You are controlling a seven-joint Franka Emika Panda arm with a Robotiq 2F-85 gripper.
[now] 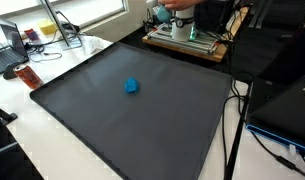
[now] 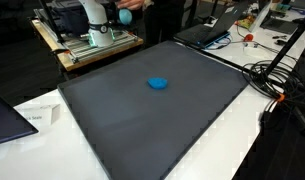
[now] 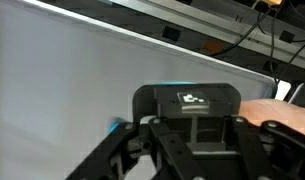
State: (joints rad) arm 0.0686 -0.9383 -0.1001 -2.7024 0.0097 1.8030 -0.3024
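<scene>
A small blue object lies near the middle of a large dark mat in both exterior views (image 1: 132,86) (image 2: 158,83). My arm stands folded on its stand at the far edge, well away from the blue object. My gripper (image 1: 162,14) (image 2: 124,16) is raised there, with a teal ball in it. In the wrist view the gripper body (image 3: 188,125) fills the lower middle and its fingertips show near the middle of the picture. A person's hand (image 3: 277,114) is right beside the gripper. The teal ball is between the fingers.
The dark mat (image 1: 112,120) (image 2: 192,125) covers most of a white table. The arm's stand (image 1: 187,40) (image 2: 87,45) is at the back. Laptops, cables and clutter ring the table edges (image 1: 17,50) (image 2: 277,80). A person (image 2: 157,15) stands behind the arm.
</scene>
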